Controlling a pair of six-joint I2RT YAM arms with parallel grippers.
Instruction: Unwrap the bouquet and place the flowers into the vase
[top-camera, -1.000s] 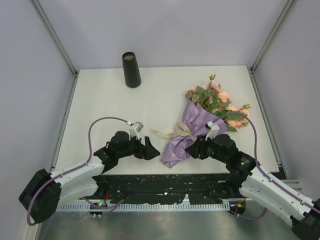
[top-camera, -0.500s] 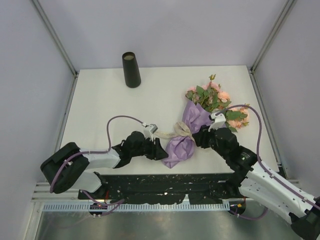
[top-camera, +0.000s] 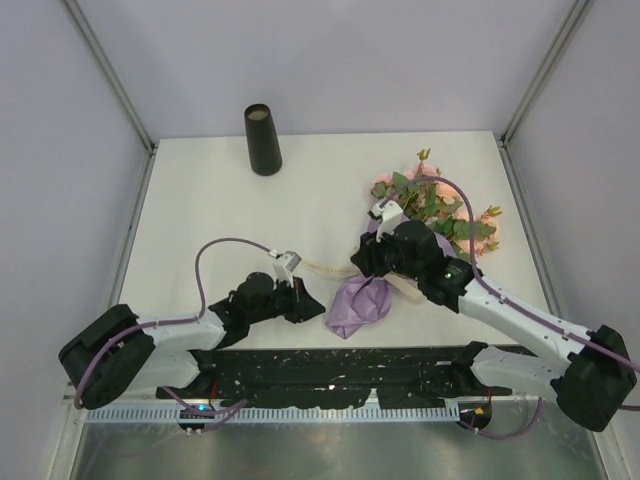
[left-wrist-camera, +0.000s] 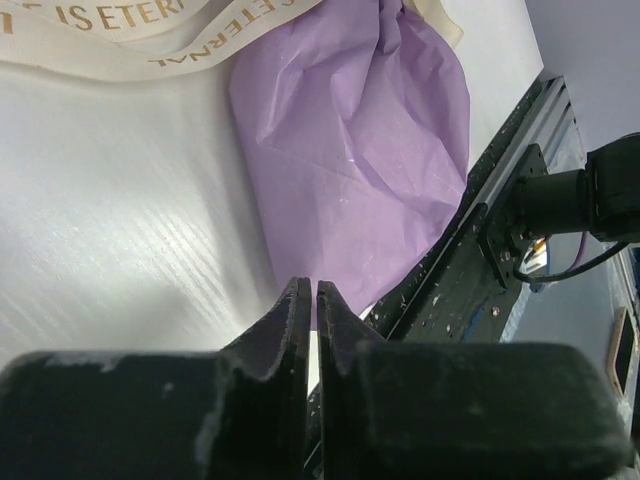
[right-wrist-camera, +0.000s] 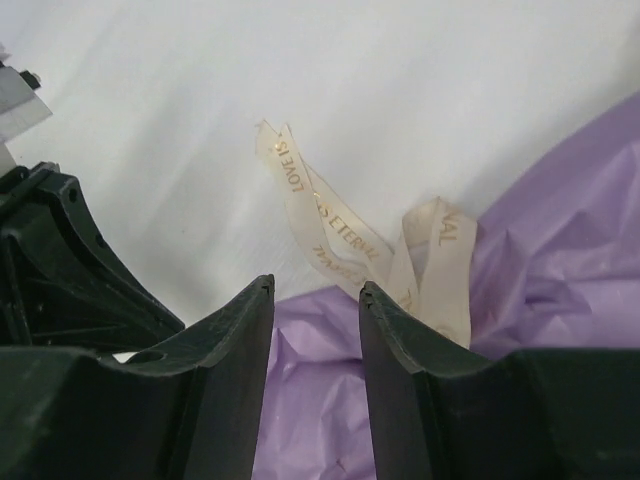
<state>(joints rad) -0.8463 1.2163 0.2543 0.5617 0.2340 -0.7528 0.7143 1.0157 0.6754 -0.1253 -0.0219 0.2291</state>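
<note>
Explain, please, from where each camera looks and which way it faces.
Top external: above and behind the arms, looking down at table, vase, bouquet; both arms show.
Left wrist: low, facing the purple paper and ribbon; left gripper shut.
Right wrist: looking down on the same ribbon and paper; right gripper open.
Shared: both wrist views see ribbon and paper.

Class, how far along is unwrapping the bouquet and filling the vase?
Done: nothing; the ribbon still binds the purple wrap. In hand: left gripper shut beside the wrap, right gripper open above the ribbon. Left: untie, unwrap, put flowers in the vase.
</note>
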